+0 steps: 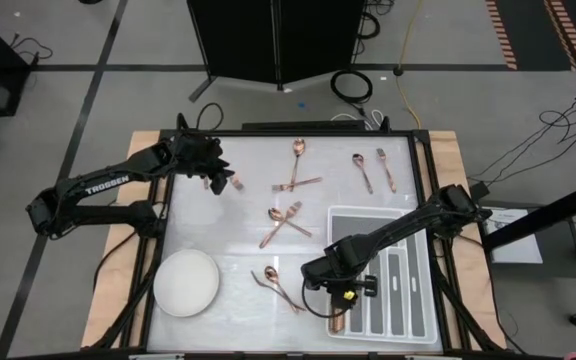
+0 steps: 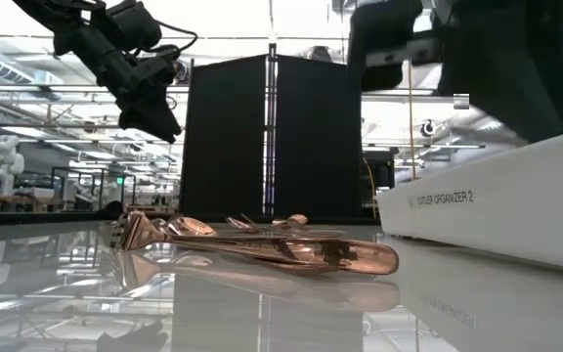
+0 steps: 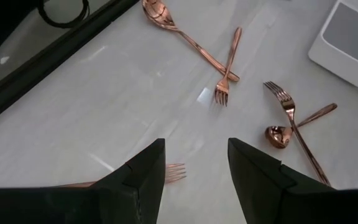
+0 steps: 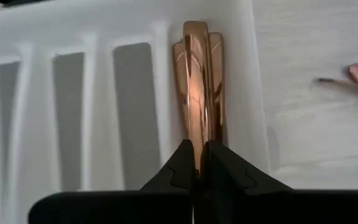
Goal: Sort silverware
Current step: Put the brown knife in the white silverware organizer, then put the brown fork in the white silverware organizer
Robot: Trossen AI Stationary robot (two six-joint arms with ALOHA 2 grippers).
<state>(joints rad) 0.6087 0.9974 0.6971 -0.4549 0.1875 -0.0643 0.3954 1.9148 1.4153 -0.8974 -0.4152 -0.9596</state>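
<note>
Nearest the front edge of the counter (image 1: 238, 320), the right claw (image 1: 340, 293) hangs over the near left corner of the grey divided tray (image 1: 408, 222). Its fingers are clamped on a copper utensil (image 4: 196, 99), whose handle runs straight out from the fingertips and along the tray's leftmost long slot (image 4: 232, 81), over other copper pieces already lying there. Piece and slot share one long axis, so the coming release looks to need only lowering and parting the fingers, with no turning.

Just left of that claw, a crossed fork-and-spoon pair lies loose on the counter, with the white bowl (image 1: 187, 283) beyond it toward the left edge. Of the two arms, the right one is the nearer to this pair.

Farther back, mid-counter, lie a crossed fork and spoon (image 1: 286, 222), then a spoon crossed with a fork (image 1: 294, 170), and at the far right a separate spoon (image 1: 363, 172) and fork (image 1: 386, 168) side by side.

At the far left corner the left claw (image 1: 224, 181) hovers with its fingers apart and empty. A fork (image 3: 166, 173) lies just beneath it, tines showing between the fingers, handle running off sideways across the gap.
</note>
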